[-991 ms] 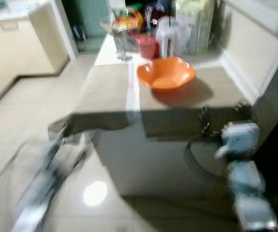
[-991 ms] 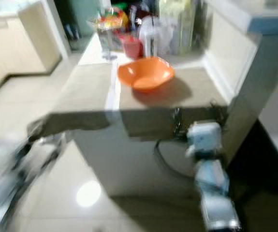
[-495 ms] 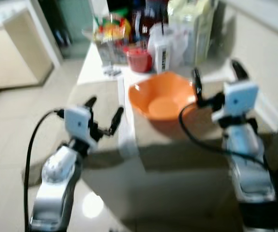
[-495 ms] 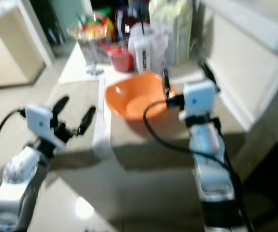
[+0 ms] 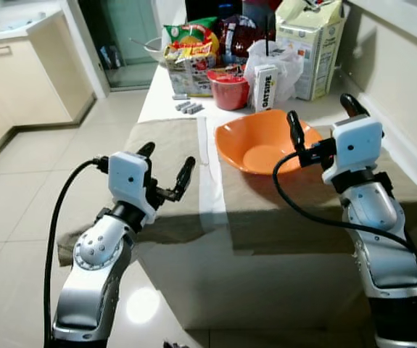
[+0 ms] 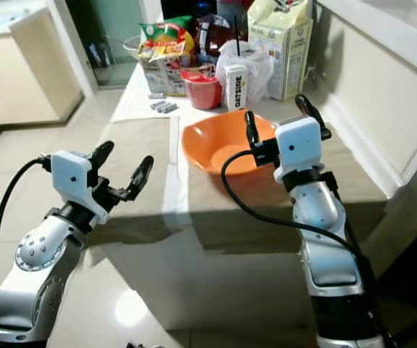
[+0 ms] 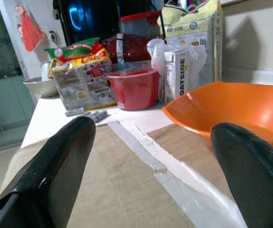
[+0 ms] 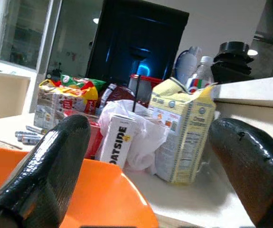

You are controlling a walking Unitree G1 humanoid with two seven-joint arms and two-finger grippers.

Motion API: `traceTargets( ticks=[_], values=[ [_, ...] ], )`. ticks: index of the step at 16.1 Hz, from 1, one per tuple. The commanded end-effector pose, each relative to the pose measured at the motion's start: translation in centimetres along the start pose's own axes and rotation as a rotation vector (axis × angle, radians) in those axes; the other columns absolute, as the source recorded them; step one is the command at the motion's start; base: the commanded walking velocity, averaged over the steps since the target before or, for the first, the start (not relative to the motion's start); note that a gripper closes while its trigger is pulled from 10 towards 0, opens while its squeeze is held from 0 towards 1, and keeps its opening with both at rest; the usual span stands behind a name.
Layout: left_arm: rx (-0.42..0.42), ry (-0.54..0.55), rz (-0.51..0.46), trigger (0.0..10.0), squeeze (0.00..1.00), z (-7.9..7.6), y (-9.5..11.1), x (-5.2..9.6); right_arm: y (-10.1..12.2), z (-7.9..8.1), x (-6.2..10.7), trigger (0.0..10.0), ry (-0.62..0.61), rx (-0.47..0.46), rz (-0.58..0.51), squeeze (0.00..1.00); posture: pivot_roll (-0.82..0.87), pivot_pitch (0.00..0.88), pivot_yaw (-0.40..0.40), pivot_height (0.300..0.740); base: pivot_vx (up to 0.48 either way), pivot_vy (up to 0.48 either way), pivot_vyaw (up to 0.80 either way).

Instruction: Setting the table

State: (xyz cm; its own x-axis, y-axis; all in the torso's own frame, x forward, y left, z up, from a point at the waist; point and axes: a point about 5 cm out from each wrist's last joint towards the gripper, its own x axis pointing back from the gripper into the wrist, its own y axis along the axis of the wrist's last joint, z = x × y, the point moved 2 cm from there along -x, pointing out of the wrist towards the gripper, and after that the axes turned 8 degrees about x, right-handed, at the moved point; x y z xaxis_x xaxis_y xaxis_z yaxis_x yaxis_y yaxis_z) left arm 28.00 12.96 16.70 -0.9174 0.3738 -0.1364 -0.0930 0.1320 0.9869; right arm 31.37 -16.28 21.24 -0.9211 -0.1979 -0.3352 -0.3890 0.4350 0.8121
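two silver arms reach out over the near end of a long table (image 5: 172, 94), each with its black fingers spread apart and gripping nothing. the left hand (image 5: 167, 168) hovers above the left placemat (image 5: 166, 138), a beige cloth that drapes over the near table edge. the right hand (image 5: 323, 122) is raised above the near right side of the orange bowl (image 5: 262, 141), with one finger over the bowl's rim and the other out past its right side. whether that finger touches the rim cannot be told. the orange bowl sits empty on the right placemat (image 5: 266, 196), which lies just beside the left one with a white strip of table between them. behind the bowl, toward the far end of the table, stand a small white carton marked oatside (image 5: 265, 87), a red cup (image 5: 230, 94) and a knotted white plastic bag (image 5: 284, 61). a tall yellow carton (image 5: 312, 43) with its top torn open stands near the wall. a colourful snack bag (image 5: 190, 40) and a printed box (image 5: 191, 72) stand further left, with several small batteries (image 5: 188, 107) lying loose in front of them. in the left wrist view the bowl (image 7: 236, 107) shows at the right, behind the right finger, and the red cup (image 7: 134, 88) stands beyond the cloth. pale floor tiles (image 5: 27, 188) and cream cabinets (image 5: 19, 80) lie to the left.
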Motion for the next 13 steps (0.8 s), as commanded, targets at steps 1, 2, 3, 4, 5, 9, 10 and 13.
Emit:
traceTargets(
  ticks=[1,2,3,4,5,9,10,13],
  values=[
    [-0.017,0.004,0.01,10.0,0.0,0.2,0.2,-0.1,-0.4,-0.2,-0.1,10.0,0.013,0.005,0.023,0.0,-0.18,0.0,0.123,0.736,0.0,0.0,0.0],
    [-0.017,-0.002,0.027,10.0,0.0,0.2,0.0,0.0,-0.7,-0.3,-0.1,10.0,0.038,0.031,0.031,0.0,-0.18,0.0,0.124,0.736,0.0,0.0,0.0],
    [-0.016,0.0,0.031,10.0,0.0,0.3,-0.1,0.1,-0.8,-0.6,-0.3,10.0,0.048,0.053,0.037,0.0,-0.18,0.0,0.124,0.736,0.0,0.0,0.0],
    [-0.012,0.001,0.038,10.0,0.0,0.3,-0.2,0.0,-1.0,-1.2,-0.5,10.0,0.061,0.089,0.043,0.0,-0.19,0.0,0.124,0.736,0.0,0.0,0.0],
    [-0.009,0.006,0.038,10.0,0.0,0.3,-0.2,0.0,-1.2,-2.0,-0.7,10.0,0.087,0.146,0.046,0.0,-0.19,0.0,0.124,0.736,0.0,0.0,0.0],
    [0.0,0.013,0.039,10.0,0.0,0.4,-0.3,-0.1,-1.3,-3.2,-1.0,10.0,0.14,0.249,0.044,0.0,-0.19,0.0,0.118,0.736,0.0,0.0,0.0],
    [0.002,0.014,0.04,10.0,0.0,0.4,-0.3,-0.1,-1.3,-3.4,-1.0,10.0,0.151,0.268,0.045,0.0,-0.19,0.0,0.118,0.736,0.0,0.0,0.0],
    [0.007,0.014,0.041,10.0,0.0,0.4,-0.4,-0.1,-0.5,-4.6,-1.4,10.0,0.271,0.381,0.009,0.0,-0.2,0.0,0.11,0.736,0.0,0.0,0.0]
  ],
)
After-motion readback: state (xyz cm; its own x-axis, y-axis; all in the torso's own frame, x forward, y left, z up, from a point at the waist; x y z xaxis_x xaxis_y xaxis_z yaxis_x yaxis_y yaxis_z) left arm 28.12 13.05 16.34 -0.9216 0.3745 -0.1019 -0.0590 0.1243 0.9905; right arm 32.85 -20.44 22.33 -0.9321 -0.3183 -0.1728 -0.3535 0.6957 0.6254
